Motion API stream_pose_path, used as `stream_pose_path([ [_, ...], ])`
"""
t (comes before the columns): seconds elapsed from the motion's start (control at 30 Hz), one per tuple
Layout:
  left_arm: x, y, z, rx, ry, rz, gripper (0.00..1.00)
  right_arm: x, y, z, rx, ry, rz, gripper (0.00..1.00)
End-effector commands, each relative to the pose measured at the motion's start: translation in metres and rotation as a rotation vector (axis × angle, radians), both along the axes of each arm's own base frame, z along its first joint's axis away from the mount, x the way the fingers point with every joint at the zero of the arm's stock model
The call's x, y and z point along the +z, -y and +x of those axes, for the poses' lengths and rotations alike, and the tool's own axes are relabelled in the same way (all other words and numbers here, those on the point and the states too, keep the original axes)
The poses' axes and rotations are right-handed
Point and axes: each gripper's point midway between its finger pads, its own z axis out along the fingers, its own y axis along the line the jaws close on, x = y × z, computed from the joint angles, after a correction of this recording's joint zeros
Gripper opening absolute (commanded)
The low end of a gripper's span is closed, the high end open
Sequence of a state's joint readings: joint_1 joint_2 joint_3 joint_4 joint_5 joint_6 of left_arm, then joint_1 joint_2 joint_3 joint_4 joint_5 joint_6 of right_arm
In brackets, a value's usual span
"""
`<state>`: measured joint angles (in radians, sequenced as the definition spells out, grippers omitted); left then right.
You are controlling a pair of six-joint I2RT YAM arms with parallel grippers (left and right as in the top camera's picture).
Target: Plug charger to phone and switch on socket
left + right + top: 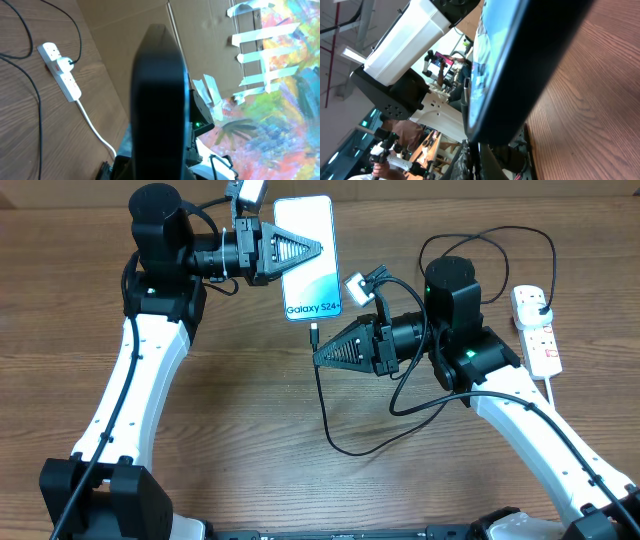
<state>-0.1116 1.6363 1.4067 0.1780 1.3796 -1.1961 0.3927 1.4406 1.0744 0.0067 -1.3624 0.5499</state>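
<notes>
The bench (250, 480) is seen from straight above by the fixed camera, with the whole scene framed. The phone (308, 255) is caught at very close range by both wrist cameras and fills much of each view. The socket (535, 330) is shared by the overhead and left wrist views, the latter aimed across the wood.

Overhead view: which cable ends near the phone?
The thin black charger cable, its tip by the light-blue smartphone; the thick white cord runs from the white power strip.

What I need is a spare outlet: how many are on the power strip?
2. The socket's middle outlet holds the charger's plug head; the ones on either side are free.
</notes>
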Motion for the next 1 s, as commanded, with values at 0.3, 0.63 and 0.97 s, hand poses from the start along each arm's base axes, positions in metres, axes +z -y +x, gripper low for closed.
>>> stream_pose_path([
  [0.3, 0.017, 0.002, -0.018, -0.059, 0.025, -0.008, 0.04, 0.005, 0.000, 0.003, -0.016, 0.015, 0.003, 0.04],
  [0.63, 0.017, 0.002, -0.020, -0.073, 0.060, -0.007, 0.04, 0.005, 0.000, 0.004, -0.021, -0.002, -0.001, 0.04],
  [0.97, 0.017, 0.003, -0.025, -0.101, 0.118, -0.006, 0.04, 0.006, -0.001, 0.006, -0.030, 0.005, -0.001, 0.04],
])
